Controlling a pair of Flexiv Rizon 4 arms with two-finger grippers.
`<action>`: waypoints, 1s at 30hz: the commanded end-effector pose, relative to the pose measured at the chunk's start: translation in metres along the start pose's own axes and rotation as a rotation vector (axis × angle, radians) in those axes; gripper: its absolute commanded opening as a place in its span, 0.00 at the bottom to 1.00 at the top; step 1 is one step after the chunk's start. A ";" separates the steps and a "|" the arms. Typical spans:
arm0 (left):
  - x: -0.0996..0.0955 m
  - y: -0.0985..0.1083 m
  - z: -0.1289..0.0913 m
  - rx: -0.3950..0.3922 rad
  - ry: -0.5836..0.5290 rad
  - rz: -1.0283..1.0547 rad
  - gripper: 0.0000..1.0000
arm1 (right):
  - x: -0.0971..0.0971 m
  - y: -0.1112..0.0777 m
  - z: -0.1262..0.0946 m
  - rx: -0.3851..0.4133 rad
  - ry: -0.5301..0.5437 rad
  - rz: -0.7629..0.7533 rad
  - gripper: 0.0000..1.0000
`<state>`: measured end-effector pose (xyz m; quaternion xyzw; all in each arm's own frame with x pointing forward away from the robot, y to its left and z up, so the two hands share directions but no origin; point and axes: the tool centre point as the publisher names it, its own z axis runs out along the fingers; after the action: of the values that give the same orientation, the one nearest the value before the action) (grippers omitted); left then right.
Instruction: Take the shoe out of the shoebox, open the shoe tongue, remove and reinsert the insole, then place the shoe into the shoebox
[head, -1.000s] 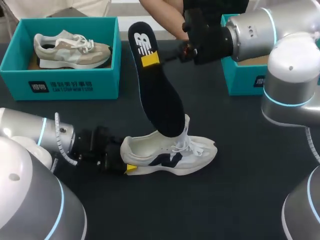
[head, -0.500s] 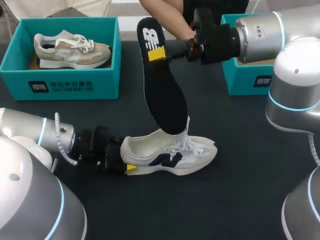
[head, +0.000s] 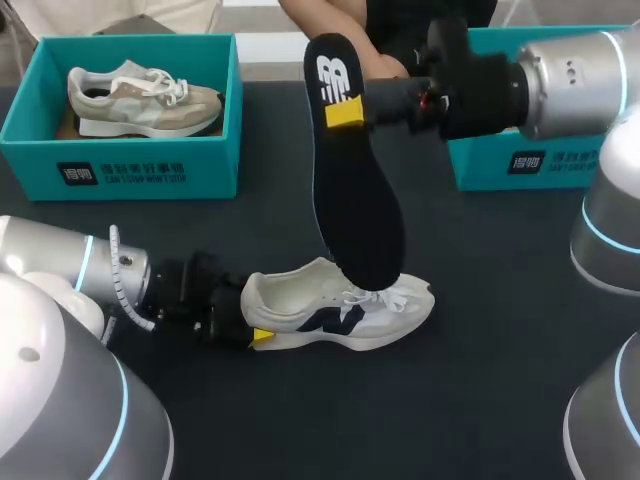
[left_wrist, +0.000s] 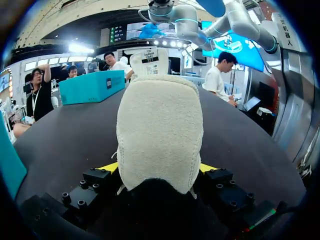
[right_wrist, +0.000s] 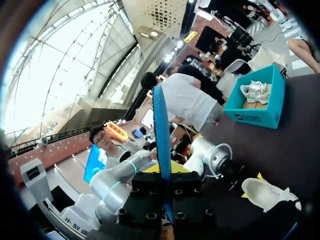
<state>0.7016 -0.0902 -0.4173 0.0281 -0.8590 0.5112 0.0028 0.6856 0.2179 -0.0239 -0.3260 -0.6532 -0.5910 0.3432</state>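
A white shoe (head: 340, 310) with a dark side logo lies on its sole on the dark table. My left gripper (head: 252, 314) is shut on its heel. In the left wrist view the fleecy heel (left_wrist: 159, 130) fills the gap, with a yellow tip pressed against each side of it. My right gripper (head: 345, 110) is shut on the heel end of the black insole (head: 355, 190), held high. The insole hangs down steeply, and its toe end is over the shoe's laces. In the right wrist view the insole (right_wrist: 161, 125) shows edge-on between the fingers of the right gripper (right_wrist: 165, 170), with the shoe (right_wrist: 267, 192) far below.
A teal shoebox (head: 120, 165) at the back left holds a beige shoe (head: 140, 100). A second teal box (head: 500, 155) stands at the back right, behind my right arm. Bare dark table lies in front of the white shoe and to its right.
My right gripper has carried the insole to the right and slightly away. Its lower end has slid from the shoe's opening toward the laces. The left arm and the shoe kept still.
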 end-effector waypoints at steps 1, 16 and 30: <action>0.002 0.001 0.003 -0.004 0.000 -0.001 0.00 | 0.015 -0.020 -0.008 -0.027 -0.011 0.006 0.00; 0.002 0.001 0.003 -0.004 0.000 -0.001 0.00 | 0.042 -0.043 -0.002 -0.148 0.017 0.053 0.00; 0.002 0.001 0.003 -0.004 0.000 -0.001 0.00 | 0.046 -0.043 0.007 -0.136 0.010 0.013 0.00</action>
<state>0.7016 -0.0903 -0.4174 0.0281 -0.8590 0.5112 0.0027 0.6221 0.2150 -0.0104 -0.3477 -0.6061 -0.6347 0.3300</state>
